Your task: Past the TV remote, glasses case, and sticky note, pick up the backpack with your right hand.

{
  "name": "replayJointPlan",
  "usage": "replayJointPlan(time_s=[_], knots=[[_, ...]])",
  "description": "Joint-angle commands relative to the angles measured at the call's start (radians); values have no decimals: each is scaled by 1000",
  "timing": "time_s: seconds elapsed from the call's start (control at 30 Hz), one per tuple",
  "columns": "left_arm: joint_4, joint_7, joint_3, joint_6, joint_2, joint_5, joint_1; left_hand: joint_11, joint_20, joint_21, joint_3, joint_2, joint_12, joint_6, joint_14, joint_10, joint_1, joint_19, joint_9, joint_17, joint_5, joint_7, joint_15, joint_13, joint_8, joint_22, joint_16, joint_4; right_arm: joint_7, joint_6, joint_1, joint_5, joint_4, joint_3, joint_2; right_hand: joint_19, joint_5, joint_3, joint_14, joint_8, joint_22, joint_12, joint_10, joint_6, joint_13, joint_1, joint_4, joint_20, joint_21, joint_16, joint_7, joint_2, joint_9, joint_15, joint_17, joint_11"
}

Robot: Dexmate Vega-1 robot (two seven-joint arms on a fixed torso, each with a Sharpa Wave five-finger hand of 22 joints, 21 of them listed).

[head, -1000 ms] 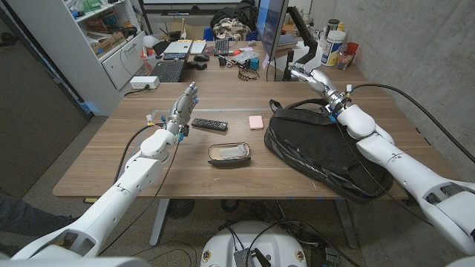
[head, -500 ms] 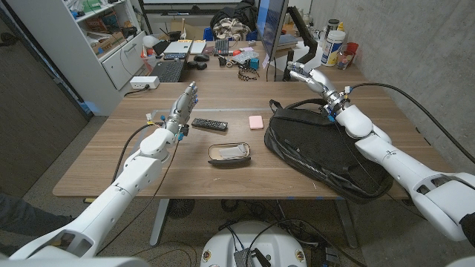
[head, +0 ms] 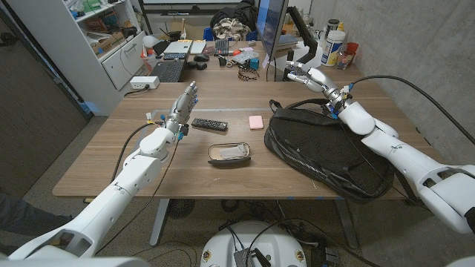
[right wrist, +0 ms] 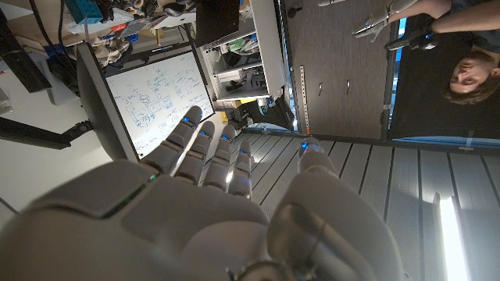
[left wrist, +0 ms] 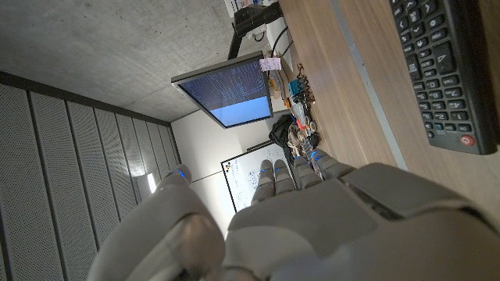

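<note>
A black backpack (head: 326,152) lies flat on the right half of the wooden table (head: 111,159), its strap loop at the far end. My right hand (head: 308,77) hovers over the table's far right corner, just past the backpack's top, fingers spread and holding nothing; the right wrist view shows its fingers (right wrist: 205,148) stretched out. The TV remote (head: 210,124) lies near my left hand (head: 185,101), whose fingers are raised and apart. A brown glasses case (head: 228,153) sits mid-table and a pink sticky note (head: 256,122) lies beyond it. The remote (left wrist: 441,70) is close by in the left wrist view.
Behind the table stands a cluttered desk with a monitor (head: 272,33), a keyboard (head: 168,70) and bottles (head: 335,43). A shelf unit (head: 104,37) is at the back left. A person (right wrist: 469,70) shows in the right wrist view.
My right hand has drifted a little farther back and leftward, past the backpack's top. The left arm and the table's objects have stayed put.
</note>
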State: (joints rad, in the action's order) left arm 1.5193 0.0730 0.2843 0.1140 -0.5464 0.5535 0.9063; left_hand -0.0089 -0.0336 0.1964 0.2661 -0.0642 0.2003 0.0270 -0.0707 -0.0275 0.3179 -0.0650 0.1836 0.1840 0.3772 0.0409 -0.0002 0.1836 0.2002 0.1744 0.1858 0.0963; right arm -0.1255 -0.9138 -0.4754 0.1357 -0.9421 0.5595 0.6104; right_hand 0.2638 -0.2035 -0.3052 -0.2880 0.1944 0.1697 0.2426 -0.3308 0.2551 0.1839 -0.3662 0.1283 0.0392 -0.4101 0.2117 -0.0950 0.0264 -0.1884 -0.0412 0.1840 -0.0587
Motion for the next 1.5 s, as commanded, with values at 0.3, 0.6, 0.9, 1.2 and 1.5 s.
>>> replayJointPlan(time_s=[0.3,0.6,0.9,1.2,1.5], knots=[[7,9,7,-1,1,-16,-1,-4,-5,3,-7,11,3,5,2,2,7,-11,3,1,2,3,-3,5,2,6,4,0,-210,-25,71,287,1,70,63,28,-14,-5,-18,-1,3,-4,-4,-6,2,-16,8,29,6,-2,-19,-8,-5,-46,1,-11],[5,14,5,6,5,-16,4,-4,-6,2,-8,11,2,6,1,1,7,-12,3,1,2,4,-4,5,2,6,3,0,-256,-23,114,356,14,114,73,38,-19,-14,-24,-1,2,-6,-4,-13,3,-33,16,33,10,-4,-27,-5,-5,-53,0,-12],[3,17,3,11,8,-16,6,-4,-6,2,-10,12,2,6,1,1,8,-12,3,1,1,3,-4,5,1,6,3,0,-276,19,139,430,-29,149,108,49,-23,-29,-29,-5,1,-8,-3,-28,3,-57,24,30,16,-7,-34,5,-6,-53,-1,-13],[-18,7,5,21,17,-13,0,-5,-2,2,-11,13,2,6,0,1,8,-15,3,1,1,3,-4,5,0,6,3,0,-288,58,148,489,-79,172,142,61,-22,-48,-30,-6,0,-12,-1,-43,4,-90,37,24,23,-12,-38,11,-6,-52,-2,-14],[-16,7,4,23,16,-14,-1,-4,-1,2,-13,14,2,9,0,0,8,-16,3,1,0,4,-4,5,1,6,3,0,-297,94,155,542,-121,192,170,80,-15,-68,-20,-13,0,-25,27,-94,4,-133,47,-7,39,-21,-60,-5,-7,-40,-1,-15]])
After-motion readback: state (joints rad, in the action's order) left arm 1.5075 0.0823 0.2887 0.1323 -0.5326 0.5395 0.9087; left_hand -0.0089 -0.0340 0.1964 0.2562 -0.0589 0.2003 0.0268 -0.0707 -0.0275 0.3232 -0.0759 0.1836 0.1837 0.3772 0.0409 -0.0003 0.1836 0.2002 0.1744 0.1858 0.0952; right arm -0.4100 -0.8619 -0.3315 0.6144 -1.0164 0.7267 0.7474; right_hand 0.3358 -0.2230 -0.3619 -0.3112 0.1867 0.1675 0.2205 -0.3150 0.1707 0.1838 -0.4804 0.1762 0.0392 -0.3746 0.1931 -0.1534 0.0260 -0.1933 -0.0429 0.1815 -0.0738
